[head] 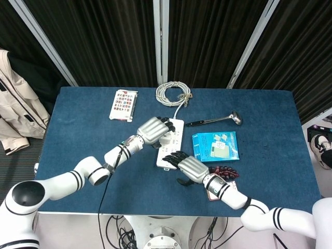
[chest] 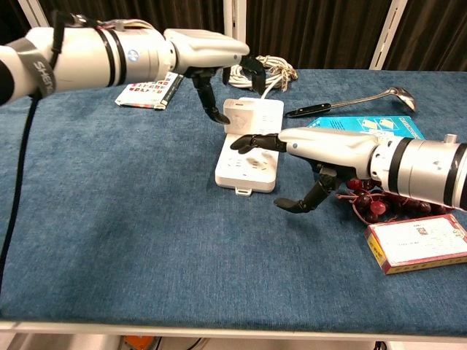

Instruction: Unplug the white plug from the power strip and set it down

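The white power strip (chest: 246,173) lies lengthwise mid-table, also seen in the head view (head: 176,139). The white plug (chest: 238,114) sits in its far left corner. My left hand (chest: 211,55) hovers over that end, its thumb beside the plug's left face and the other fingers spread above and behind it, not closed on it. In the head view the plug shows between the left hand's thumb and fingers. My right hand (chest: 321,144) reaches in from the right, fingers stretched flat over the strip's middle and thumb hanging down off its right side, holding nothing; it shows in the head view too (head: 189,167).
The strip's coiled cable (chest: 259,71) lies at the far edge. A ladle (chest: 350,103), a blue box (chest: 365,125), red grapes (chest: 368,204) and a red-and-white box (chest: 416,244) fill the right side. A card pack (chest: 139,95) lies far left.
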Controlling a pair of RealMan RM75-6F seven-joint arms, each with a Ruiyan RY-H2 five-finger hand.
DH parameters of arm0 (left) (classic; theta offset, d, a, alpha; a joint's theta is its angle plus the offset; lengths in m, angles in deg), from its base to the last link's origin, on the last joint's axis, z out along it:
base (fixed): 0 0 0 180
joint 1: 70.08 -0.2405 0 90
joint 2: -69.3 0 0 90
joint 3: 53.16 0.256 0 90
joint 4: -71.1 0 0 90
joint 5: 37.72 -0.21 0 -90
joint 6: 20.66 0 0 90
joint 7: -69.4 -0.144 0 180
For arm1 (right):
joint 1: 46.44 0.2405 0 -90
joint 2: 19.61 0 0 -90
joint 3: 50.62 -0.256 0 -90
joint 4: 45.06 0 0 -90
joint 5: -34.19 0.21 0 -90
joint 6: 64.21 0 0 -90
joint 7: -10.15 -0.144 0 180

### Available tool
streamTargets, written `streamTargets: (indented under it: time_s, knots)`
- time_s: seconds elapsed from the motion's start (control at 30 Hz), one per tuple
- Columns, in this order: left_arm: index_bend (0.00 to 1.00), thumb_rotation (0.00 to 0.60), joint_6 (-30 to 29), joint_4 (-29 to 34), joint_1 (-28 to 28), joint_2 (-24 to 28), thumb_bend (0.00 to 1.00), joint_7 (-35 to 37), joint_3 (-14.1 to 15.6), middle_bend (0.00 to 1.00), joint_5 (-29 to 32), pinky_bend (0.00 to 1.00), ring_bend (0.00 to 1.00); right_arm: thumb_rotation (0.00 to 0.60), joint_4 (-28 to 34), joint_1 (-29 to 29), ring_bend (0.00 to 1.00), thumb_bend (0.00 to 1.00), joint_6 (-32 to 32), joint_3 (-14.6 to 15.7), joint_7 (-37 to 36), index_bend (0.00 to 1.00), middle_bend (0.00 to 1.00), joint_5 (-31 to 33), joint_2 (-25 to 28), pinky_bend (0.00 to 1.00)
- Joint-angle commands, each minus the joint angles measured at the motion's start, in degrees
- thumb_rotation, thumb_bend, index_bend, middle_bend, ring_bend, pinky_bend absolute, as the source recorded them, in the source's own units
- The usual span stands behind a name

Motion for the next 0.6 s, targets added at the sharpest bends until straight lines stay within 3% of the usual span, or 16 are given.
streamTargets:
  time_s: [0.03,0.6]
  knots:
    - [0.30,0.600,-0.6,-3.0,1.7,-1.9,0.20,1.7,1.5,0.24,-1.7,0.36,0.16,0.600,-0.5,0.2,0.00,0.34,0.2,0.4,-0.5,0.02,0.08,0.1,-0.4,0.00]
    - [0.40,0.600,-4.7,-13.5,4.0,-6.6,0.28,8.3,7.8,0.35,-6.2,0.49,0.32,0.600,-2.1,1.0,0.00,0.35,0.1,2.0,-0.6,0.02,0.08,1.5,-1.8,0.00]
